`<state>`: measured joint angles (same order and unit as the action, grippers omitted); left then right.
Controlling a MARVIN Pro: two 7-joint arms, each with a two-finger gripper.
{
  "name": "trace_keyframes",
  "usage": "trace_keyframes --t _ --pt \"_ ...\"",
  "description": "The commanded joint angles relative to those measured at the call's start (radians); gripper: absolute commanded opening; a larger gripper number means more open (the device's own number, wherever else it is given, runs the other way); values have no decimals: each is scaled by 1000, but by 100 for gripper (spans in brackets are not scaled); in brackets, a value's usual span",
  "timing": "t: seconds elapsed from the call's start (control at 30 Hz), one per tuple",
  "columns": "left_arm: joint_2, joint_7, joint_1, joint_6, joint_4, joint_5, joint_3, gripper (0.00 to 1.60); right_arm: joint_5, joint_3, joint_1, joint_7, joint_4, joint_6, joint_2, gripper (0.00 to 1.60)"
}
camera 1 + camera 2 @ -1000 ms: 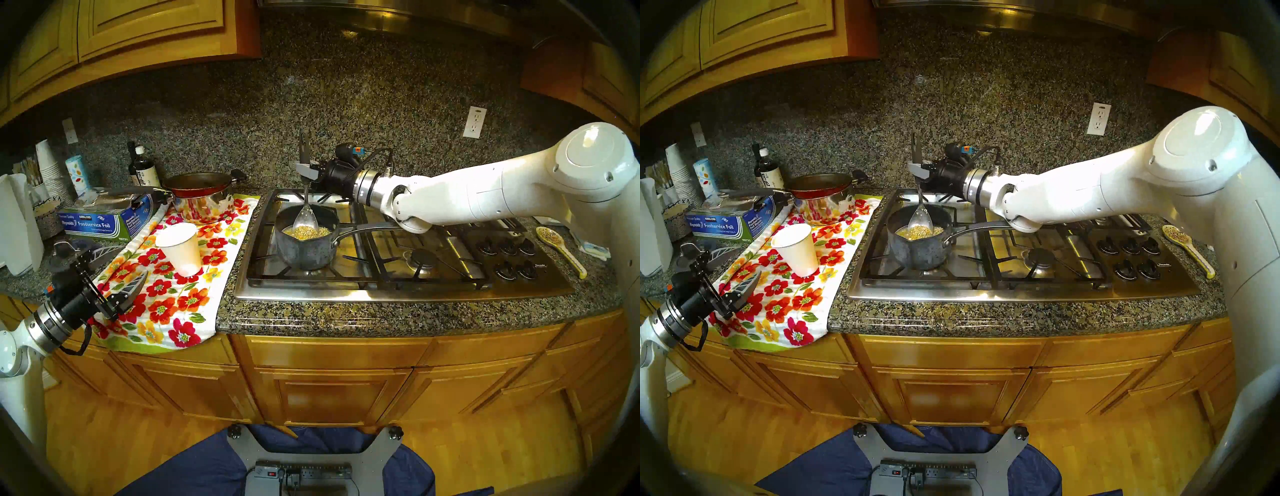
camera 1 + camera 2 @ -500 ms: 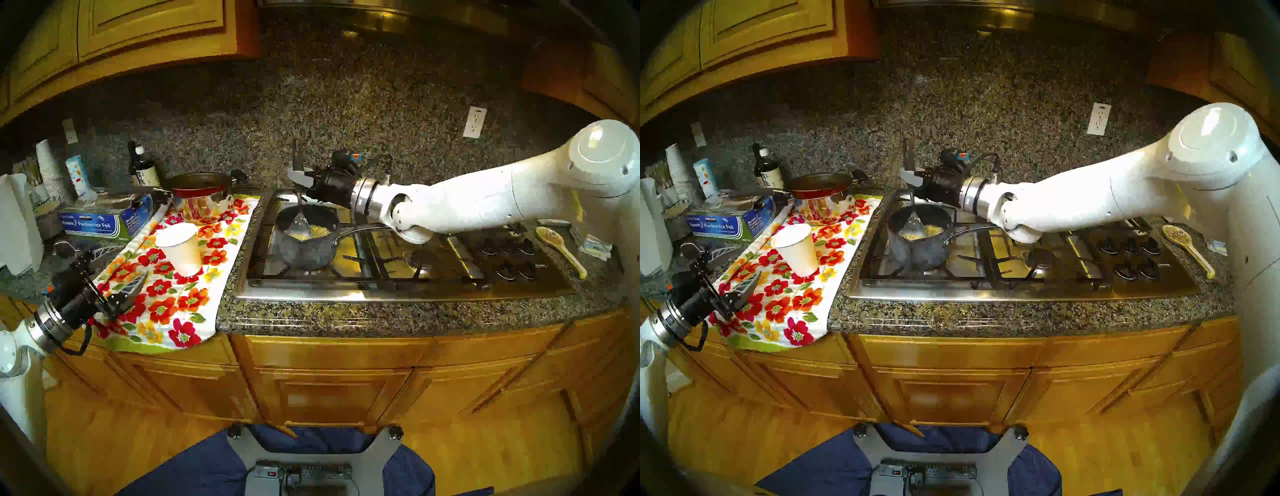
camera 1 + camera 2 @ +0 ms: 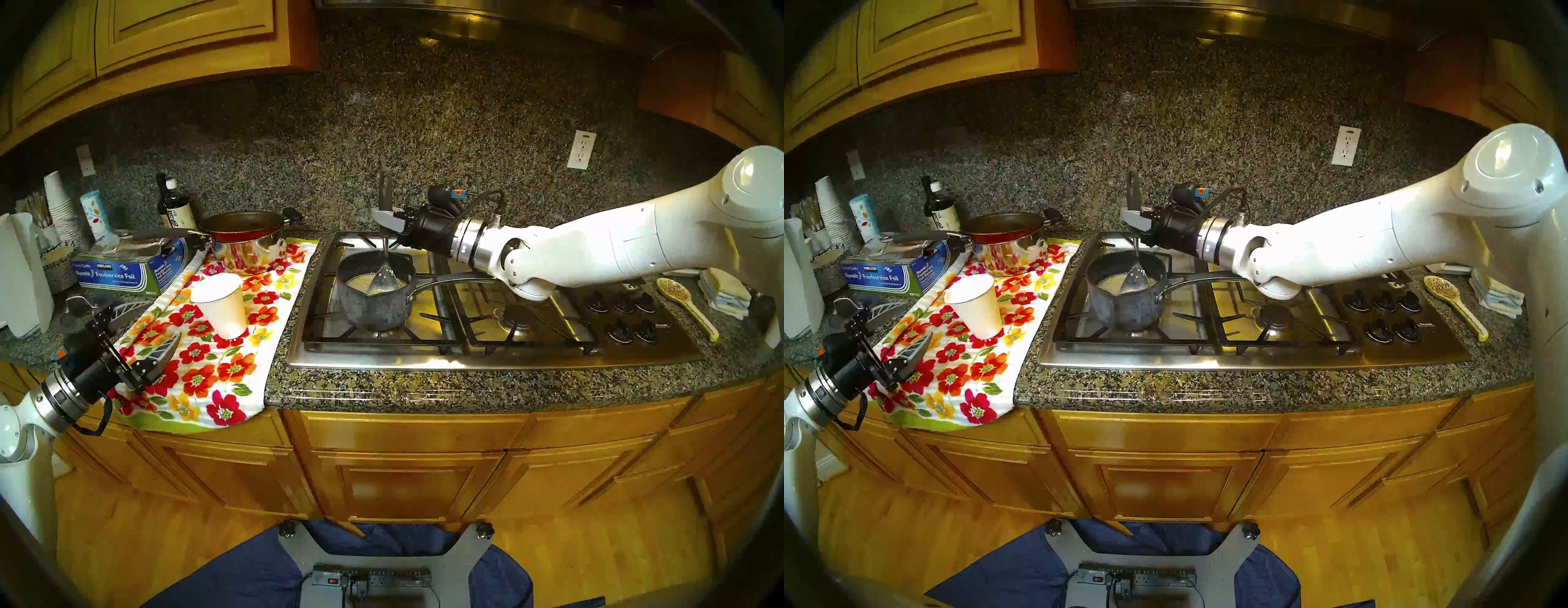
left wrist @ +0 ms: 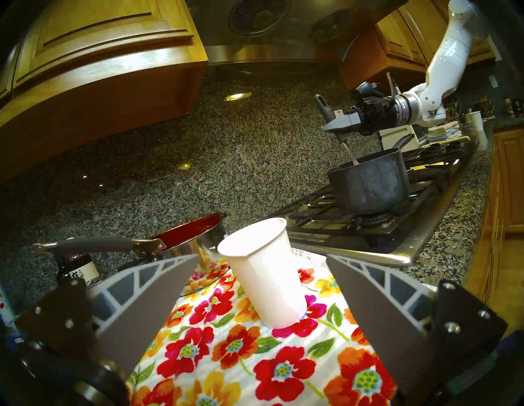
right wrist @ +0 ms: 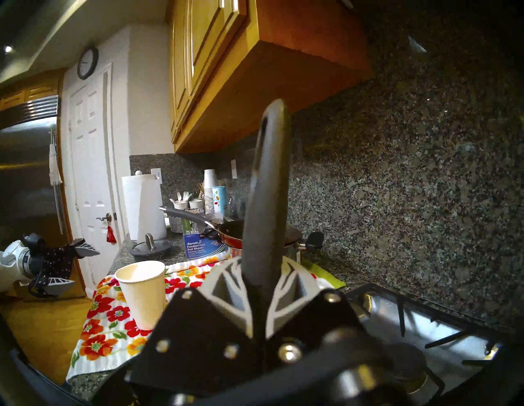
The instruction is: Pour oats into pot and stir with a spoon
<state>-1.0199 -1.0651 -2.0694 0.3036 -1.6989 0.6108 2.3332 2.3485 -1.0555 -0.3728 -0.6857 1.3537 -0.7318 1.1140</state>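
You're in the stir step: oats (image 3: pixel 368 283) are already in the pot (image 3: pixel 375 299), centre of the head view, sitting on the left burner grate of the gas cooktop (image 3: pixel 488 335). Spoon (image 3: pixel 384 276) stands near upright, bowl down in the oats toward the pot's right side, dark handle sticking up above the grip. Right pincer (image 3: pixel 385 215) is clamped on the spoon handle, reaching in level from the right of the frame.

Next move, as I read it: sweep the bowl around the inside wall, hold the depth, and don't push sideways on the rim. The pot is light, nothing is bracing it, and it could slide on the grate.

Watch the pot's long dark handle (image 3: pixel 449 280): it points right, directly under your right wrist, so little clearance if you drop.

Left pincer (image 4: pixel 255 312) is wide open and empty, low left, aimed at the white paper cup (image 3: pixel 222 303) upright on the floral towel (image 3: pixel 203 373). Cup is well clear of the pot.

Left of the cooktop: steel pot with red pan (image 3: pixel 244 237), foil box (image 3: pixel 127 271). Far right on the counter (image 3: pixel 466 388): yellow spoon rest (image 3: pixel 685 303). None of these obstruct the stir.
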Motion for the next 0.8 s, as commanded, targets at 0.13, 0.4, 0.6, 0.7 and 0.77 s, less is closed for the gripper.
trace_keyframes --t 0.13,0.4,0.6,0.7,0.77 --pt "5 1 14 1 -18 18 17 160 6 29 5 -10 -127 7 22 0" --pt "5 1 14 1 -18 18 17 160 24 65 66 -34 -232 21 81 0" --pt "5 1 14 2 -18 18 17 160 39 94 103 -56 -291 29 123 0" --pt "5 1 14 1 -18 18 17 160 47 111 108 -69 -295 29 131 0" --pt "5 1 14 1 -18 18 17 160 48 114 108 -73 -294 29 132 0"
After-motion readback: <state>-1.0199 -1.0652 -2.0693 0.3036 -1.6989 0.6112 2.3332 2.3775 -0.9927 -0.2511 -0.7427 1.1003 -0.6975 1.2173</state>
